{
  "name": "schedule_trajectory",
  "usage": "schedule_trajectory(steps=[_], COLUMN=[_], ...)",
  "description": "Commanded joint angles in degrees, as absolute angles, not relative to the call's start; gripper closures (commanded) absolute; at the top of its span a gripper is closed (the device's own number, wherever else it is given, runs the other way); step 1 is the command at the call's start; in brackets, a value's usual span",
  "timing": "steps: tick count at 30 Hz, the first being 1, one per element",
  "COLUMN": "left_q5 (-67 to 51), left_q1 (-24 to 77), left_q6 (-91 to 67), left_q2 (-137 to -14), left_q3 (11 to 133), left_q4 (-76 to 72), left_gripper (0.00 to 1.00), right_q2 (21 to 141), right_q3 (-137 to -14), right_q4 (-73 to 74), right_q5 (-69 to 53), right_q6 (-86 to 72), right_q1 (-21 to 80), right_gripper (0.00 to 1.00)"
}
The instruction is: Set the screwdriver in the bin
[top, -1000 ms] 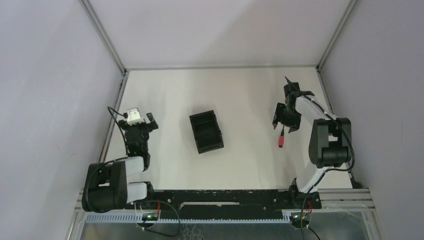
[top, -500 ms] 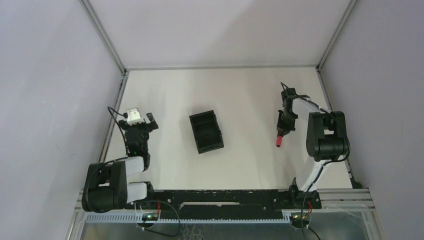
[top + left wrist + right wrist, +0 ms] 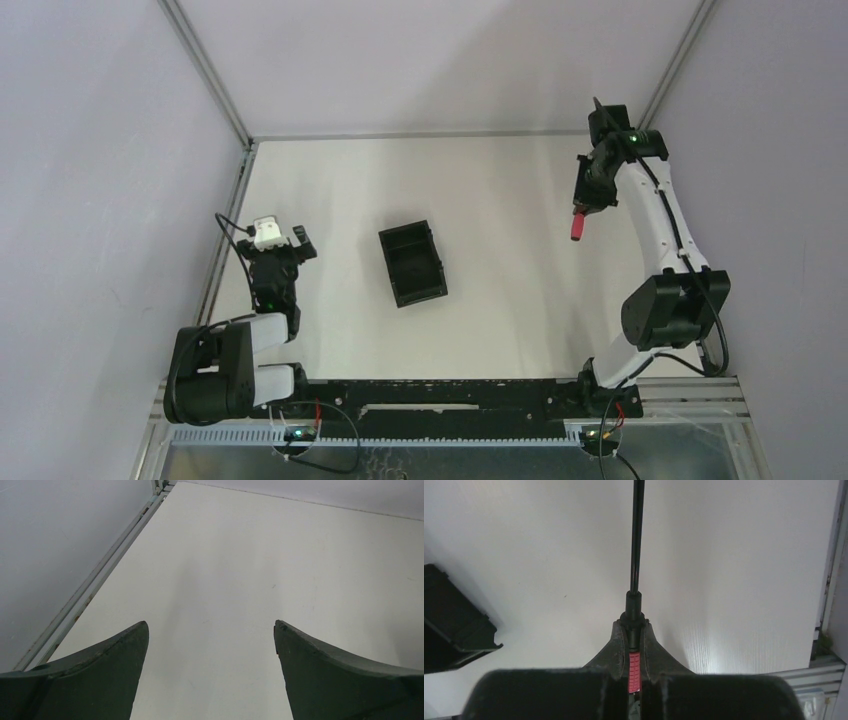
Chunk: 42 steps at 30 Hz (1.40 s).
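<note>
Screwdriver [image 3: 634, 671]: clamped in the right gripper [image 3: 634, 628] — dark shaft pinched between the two fingers right by the handle, red handle sticking out toward the near edge.
Where: held off the counter [image 3: 480, 190], over its far right corner as the top view reads. Only bare surface lies beneath.
Long axis: across the fingers, shaft toward the far side, handle toward the near edge.
Bin [image 3: 412, 262]: mid-counter, open side up. Its long side runs roughly far-to-near with a slight skew, and a divider seems to wall off the far end.
Bearing: the bin lies to the left of the held screwdriver and closer to the near edge. In the right wrist view only one corner of it shows, at the left border.
Left gripper [image 3: 210, 630]: fingers wide apart, nothing between them, low by the left edge.
Nearer arm: the right arm already carries, so the move is its own.
Room: bare counter all the way from gripper to bin — no obstacle. The right rail [image 3: 830, 580] is close beside the arm, but the travel runs away from it.
Next, by my judgement: sweep left and toward the near edge, stop over the larger compartment, lay the shaft along the bin's long side and release low.
Risk: dropped high or crosswise, it may bounce off a wall or the divider.
</note>
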<state>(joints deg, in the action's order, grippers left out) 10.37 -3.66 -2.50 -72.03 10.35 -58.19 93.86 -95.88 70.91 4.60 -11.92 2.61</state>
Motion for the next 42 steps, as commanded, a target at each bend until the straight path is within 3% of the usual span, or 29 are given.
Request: schedule_trajectory(steps=[1, 9, 17, 32, 35, 39, 42], left_q5=[10.5, 10.5, 10.5, 10.5, 10.5, 10.5, 10.5], left_q1=[-3.4, -3.4, -3.4, -3.4, -3.4, -3.4, -3.4], left_q6=[-1.5, -1.6, -1.6, -1.6, -1.6, -1.6, -1.6], left_q2=[-72.1, -72.1, -72.1, -72.1, -72.1, -72.1, -72.1], left_q3=[11.1, 11.1, 11.1, 11.1, 11.2, 11.1, 11.2], left_q4=[-60.5, -60.5, -60.5, -60.5, -60.5, -60.5, -60.5], left_gripper=[0.0, 0.0, 0.0, 0.0, 0.0, 0.0, 0.0], right_q2=[93.6, 105.4, 121.8, 124.6, 125.0, 125.0, 124.2], right_q3=[-99.5, -114.9, -135.8, -113.7, -112.7, -111.6, -111.6], right_q4=[77.2, 78.2, 78.4, 53.5, 51.8, 50.9, 51.6], right_q5=[5.8, 6.9, 5.4, 8.2, 8.6, 8.5, 9.1], right_q6=[-14.0, -17.2, -8.2, -0.1, -0.7, -1.8, -2.6], right_q1=[7.0, 30.4, 48.4, 52.9, 52.9, 53.0, 53.1], right_gripper=[1.0, 1.0, 1.0, 1.0, 0.88, 0.6, 0.55])
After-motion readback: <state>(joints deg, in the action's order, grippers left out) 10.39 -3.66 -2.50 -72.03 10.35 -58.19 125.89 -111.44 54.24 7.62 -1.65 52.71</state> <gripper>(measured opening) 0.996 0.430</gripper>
